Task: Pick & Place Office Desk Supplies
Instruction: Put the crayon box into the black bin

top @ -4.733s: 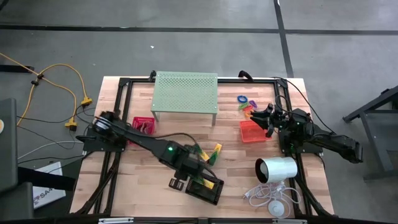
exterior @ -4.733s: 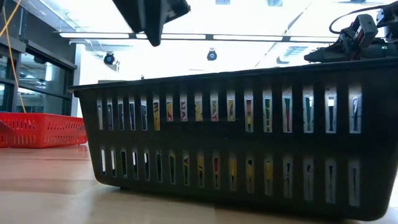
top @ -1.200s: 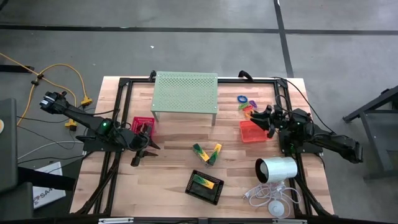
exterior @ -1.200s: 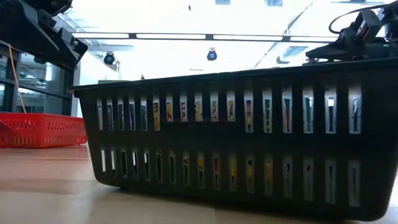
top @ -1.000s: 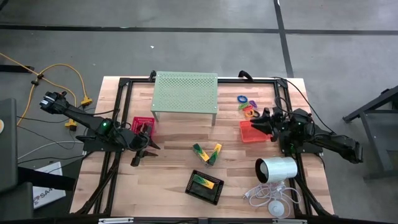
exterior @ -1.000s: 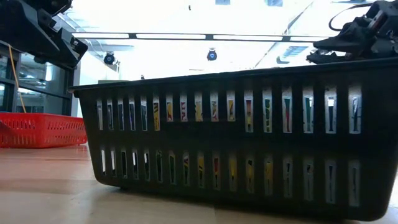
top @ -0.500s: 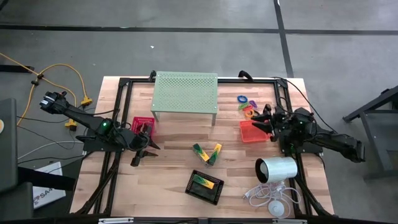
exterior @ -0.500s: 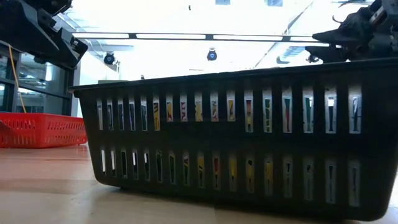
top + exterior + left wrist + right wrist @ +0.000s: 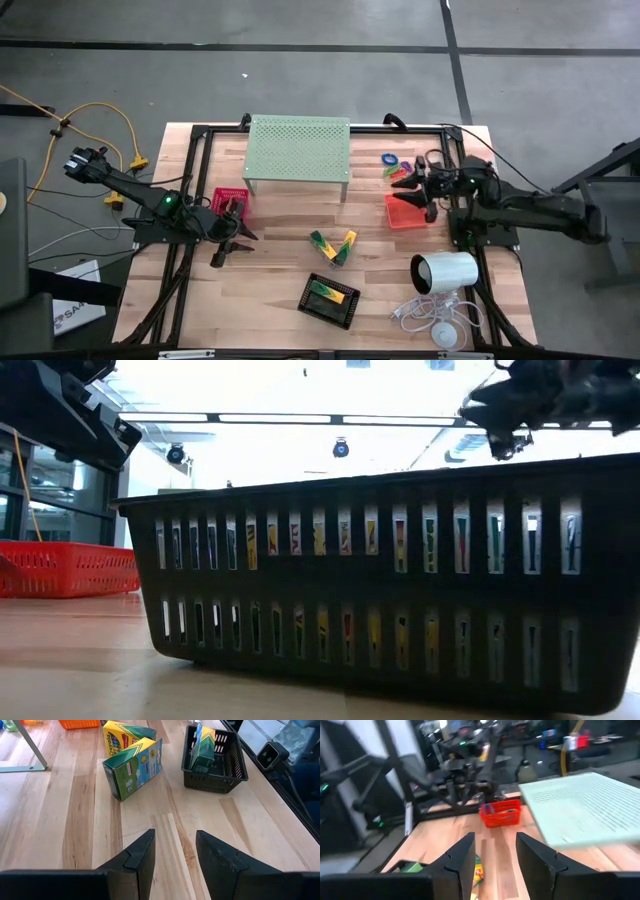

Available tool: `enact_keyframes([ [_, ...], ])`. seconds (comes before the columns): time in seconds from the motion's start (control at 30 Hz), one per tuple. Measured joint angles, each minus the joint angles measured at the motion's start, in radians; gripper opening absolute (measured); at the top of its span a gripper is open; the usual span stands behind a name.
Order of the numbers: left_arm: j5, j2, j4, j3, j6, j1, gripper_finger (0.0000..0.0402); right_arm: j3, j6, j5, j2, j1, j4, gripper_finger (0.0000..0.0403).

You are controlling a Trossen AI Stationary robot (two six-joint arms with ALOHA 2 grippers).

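Lab/workshop, we'd say: bare concrete floor (image 9: 300, 70), wood bench (image 9: 280, 270) on black frame, yellow cable (image 9: 100, 125) far left, ceiling strip lights (image 9: 330, 419).

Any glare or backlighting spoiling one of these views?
Low view: the ceiling lights glare behind the black basket, leaving its near wall a dark silhouette. High view: even light, no glare on the table. Left wrist view: evenly lit, no glare.

in the low view the black tray (image 9: 400, 600) fills the frame, cut off at the right edge and hiding the table behind it. the red tray (image 9: 65, 568) is cut off at the left edge. the right wrist view is motion-blurred.
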Motion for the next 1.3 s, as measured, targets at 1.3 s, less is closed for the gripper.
enact_keyframes([
  [1.3,0.004,0.000,0.003,0.000,0.000,0.000,0.0136,0.692,-0.486,-0.210,0.900,0.372,-0.289,0.0130],
])
